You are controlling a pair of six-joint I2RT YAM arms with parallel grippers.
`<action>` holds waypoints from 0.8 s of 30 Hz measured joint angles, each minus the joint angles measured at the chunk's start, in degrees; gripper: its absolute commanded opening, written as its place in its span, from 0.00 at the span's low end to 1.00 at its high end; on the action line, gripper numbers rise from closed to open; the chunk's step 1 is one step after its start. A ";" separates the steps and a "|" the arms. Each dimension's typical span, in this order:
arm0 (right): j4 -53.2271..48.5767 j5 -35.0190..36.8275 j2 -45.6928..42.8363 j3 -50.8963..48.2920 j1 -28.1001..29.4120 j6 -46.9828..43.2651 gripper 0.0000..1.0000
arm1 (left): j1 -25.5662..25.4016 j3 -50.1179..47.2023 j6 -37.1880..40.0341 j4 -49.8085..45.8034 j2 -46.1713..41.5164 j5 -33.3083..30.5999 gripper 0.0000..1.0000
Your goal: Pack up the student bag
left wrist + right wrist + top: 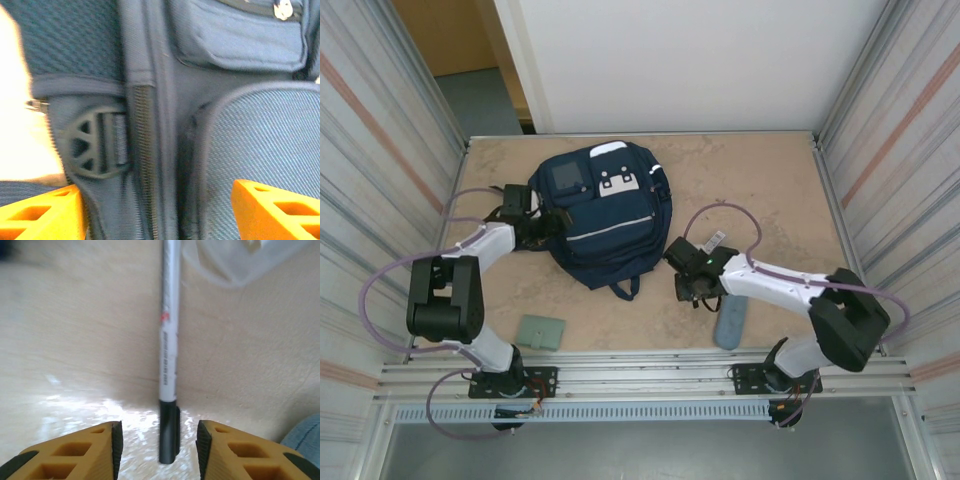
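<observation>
Straddling a pen with jaws apart, the right gripper should close at the black cap end; the left gripper, jaws apart too, faces the student bag.

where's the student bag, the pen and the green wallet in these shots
student bag (610,250), top view, on its navy front panel
pen (168,340), right wrist view, on the white barrel
green wallet (541,332), top view, on the middle of its face

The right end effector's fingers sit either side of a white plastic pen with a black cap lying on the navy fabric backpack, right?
No: the right wrist view shows the white black-capped pen lying on the beige table, between the right end effector's fingers.
</observation>
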 measured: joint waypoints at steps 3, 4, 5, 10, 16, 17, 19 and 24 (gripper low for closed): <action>0.63 -3.34 -2.54 3.61 -1.57 -1.75 0.52 | -4.39 -1.14 0.33 1.09 -0.13 -1.64 0.72; 1.07 -4.31 -2.67 4.76 -1.90 -2.10 0.52 | -5.60 -1.62 0.26 1.42 -0.22 -1.88 0.72; 1.70 -5.38 -2.60 5.90 -2.14 -2.45 0.53 | -6.78 -2.29 0.07 1.60 -0.50 -2.05 0.72; 3.13 -11.17 1.81 11.96 -2.51 -3.43 0.56 | -13.70 -7.19 -1.07 0.17 -5.84 -4.37 0.71; 4.35 -15.17 7.74 16.79 -2.73 -3.80 0.59 | -16.57 -15.19 -5.55 -3.13 -16.50 -2.78 0.73; 4.31 -15.54 8.55 17.51 -2.80 -3.98 0.59 | -16.55 -16.52 -6.19 -3.93 -18.71 -2.45 0.74; 4.20 -15.82 9.57 18.60 -2.89 -4.31 0.59 | -16.31 -17.59 -6.86 -7.15 -22.77 -2.73 0.76; 3.65 -16.85 10.45 21.27 -2.71 -4.92 0.61 | -10.58 -13.94 -5.29 -13.35 -26.10 -5.42 0.77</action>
